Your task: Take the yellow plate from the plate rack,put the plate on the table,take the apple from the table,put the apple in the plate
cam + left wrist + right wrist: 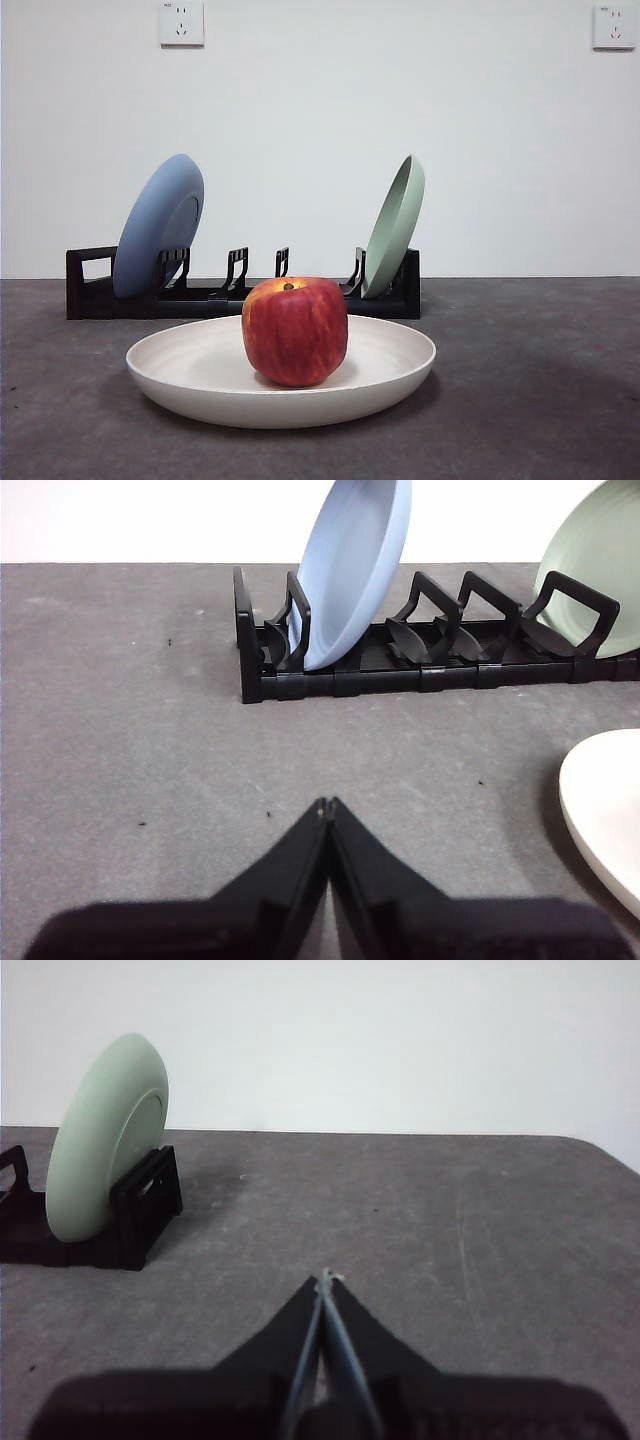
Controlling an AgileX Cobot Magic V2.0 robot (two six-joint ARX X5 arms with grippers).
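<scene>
My left tool hangs low over bare counter, its jaws pressed tip to tip with nothing between them. My right tool is the same story: jaws closed together, empty, over open counter. Neither one touches anything.

Outward from the left tool, the plate rack stands across the counter ahead, and an edge of the yellow plate shows off to one side, nearer than the rack. From the right tool, only the rack's far end is in sight, carrying the pale green plate, well apart from my tips.

Taking the yellow plate as landmark in the front view: it lies flat on the counter, rim up, and the apple sits upright in its middle, stem on top. Behind the plate runs the plate rack, with the blue plate leaning in a slot at the handle end and the pale green plate leaning at the other end; the slots between them stand empty.

My call: the plate is out of the rack and down, the apple is in it, and both tools are clear. As far as I can judge, nothing is left to do.
</scene>
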